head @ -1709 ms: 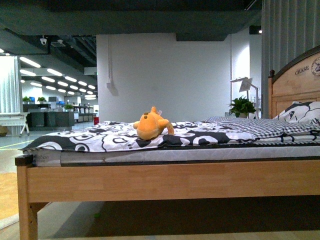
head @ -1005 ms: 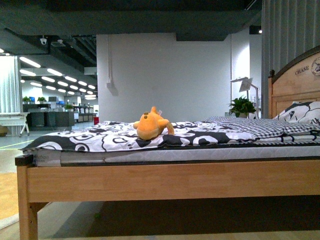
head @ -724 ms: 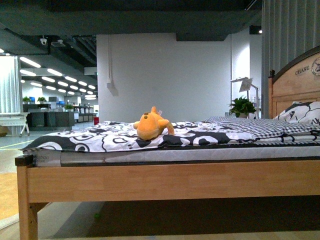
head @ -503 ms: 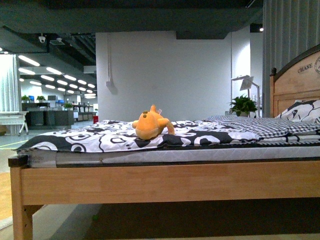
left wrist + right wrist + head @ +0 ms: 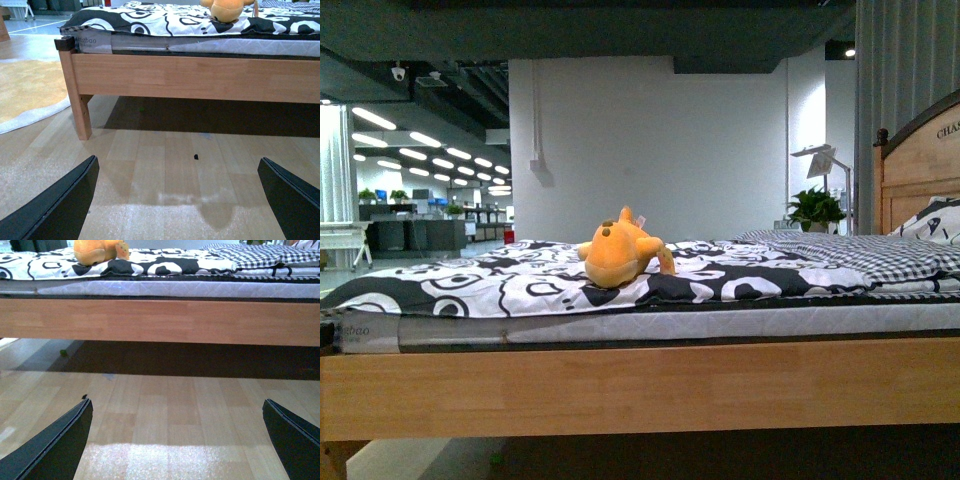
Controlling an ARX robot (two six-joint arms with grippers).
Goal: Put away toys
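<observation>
Both claws stand wide apart and hold nothing. The left claw [image 5: 177, 162] and the right claw [image 5: 177, 402] each show two dark fingertips spread above the light wood-plank floor [image 5: 150, 145], in front of the pale wooden bed [image 5: 640, 385]. On the bed's black-and-white patterned quilt [image 5: 470, 285] lies the small orange-yellow plush animal [image 5: 618, 253], soft and rounded, well apart from both claws. A grey checked blanket [image 5: 880, 255] covers the mattress further toward the headboard.

Wooden bed rail [image 5: 640, 385] across the front — open bedcover [image 5: 470, 290] around plush toy [image 5: 615, 255], bare floor [image 5: 165, 170] below
</observation>
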